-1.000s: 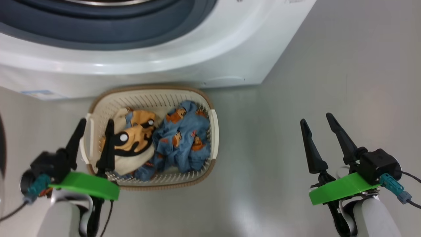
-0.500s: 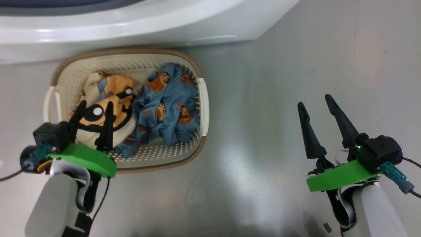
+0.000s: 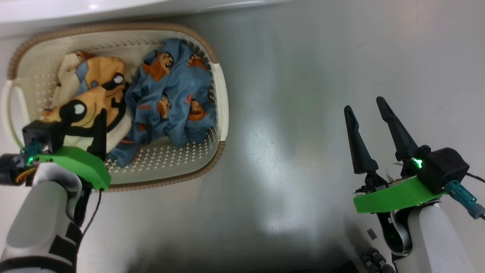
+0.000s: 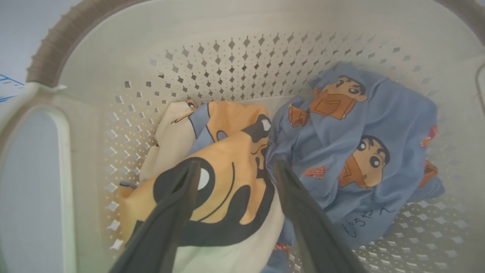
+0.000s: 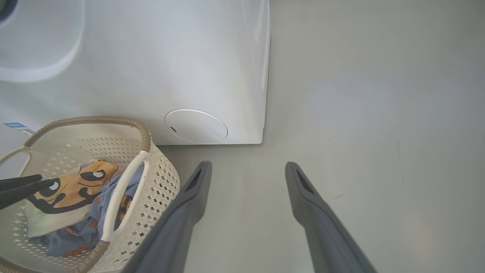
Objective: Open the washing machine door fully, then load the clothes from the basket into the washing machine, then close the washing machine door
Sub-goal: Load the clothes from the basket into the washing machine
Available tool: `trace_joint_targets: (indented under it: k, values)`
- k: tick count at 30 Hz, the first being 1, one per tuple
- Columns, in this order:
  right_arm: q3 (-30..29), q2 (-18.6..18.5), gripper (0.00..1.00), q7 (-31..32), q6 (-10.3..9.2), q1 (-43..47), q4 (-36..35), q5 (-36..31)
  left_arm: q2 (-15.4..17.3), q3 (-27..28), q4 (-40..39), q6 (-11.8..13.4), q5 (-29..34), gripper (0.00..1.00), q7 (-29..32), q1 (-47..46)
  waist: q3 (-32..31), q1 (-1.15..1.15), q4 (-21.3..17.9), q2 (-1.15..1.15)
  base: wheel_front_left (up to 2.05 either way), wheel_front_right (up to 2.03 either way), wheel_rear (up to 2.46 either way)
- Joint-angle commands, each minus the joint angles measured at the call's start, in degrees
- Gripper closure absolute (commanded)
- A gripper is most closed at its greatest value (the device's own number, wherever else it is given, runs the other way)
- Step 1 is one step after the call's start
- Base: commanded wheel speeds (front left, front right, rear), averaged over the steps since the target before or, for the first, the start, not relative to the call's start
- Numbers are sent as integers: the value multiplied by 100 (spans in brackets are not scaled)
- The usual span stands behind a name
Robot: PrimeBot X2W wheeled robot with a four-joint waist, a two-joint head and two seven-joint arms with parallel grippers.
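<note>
Above grey floor (image 3: 284,151), hovers with left end effector (image 4: 237,163) spread wide over cream garment (image 3: 94,76) in basket (image 3: 221,94) at 10 o'clock, right end effector (image 3: 363,103) wide and empty at 4 o'clock, and could pinch blue garment (image 3: 170,98) too or snag a basket hole if dropped off-centre.

You are seeing a smooth grey floor (image 3: 303,94) carrying a brown-rimmed cream perforated basket (image 3: 163,161) just beside a big white washing machine (image 5: 170,57).
</note>
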Motion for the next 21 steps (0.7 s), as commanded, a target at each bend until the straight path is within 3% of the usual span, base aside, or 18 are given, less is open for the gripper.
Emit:
trace_joint_targets:
  k: [1,11,21]
  values:
    - [156,26,0,-68,9,99,-142,43,250,159,56,7,79,0,-37,5,179,0,-80,0,0,0,0]
    - [213,26,0,-68,9,127,-107,192,243,-82,1098,2,372,0,-37,-556,354,0,-187,0,0,0,0]
    - [337,26,0,-68,9,160,-132,370,315,-353,2026,368,689,0,3,-1222,551,0,-432,0,0,0,0]
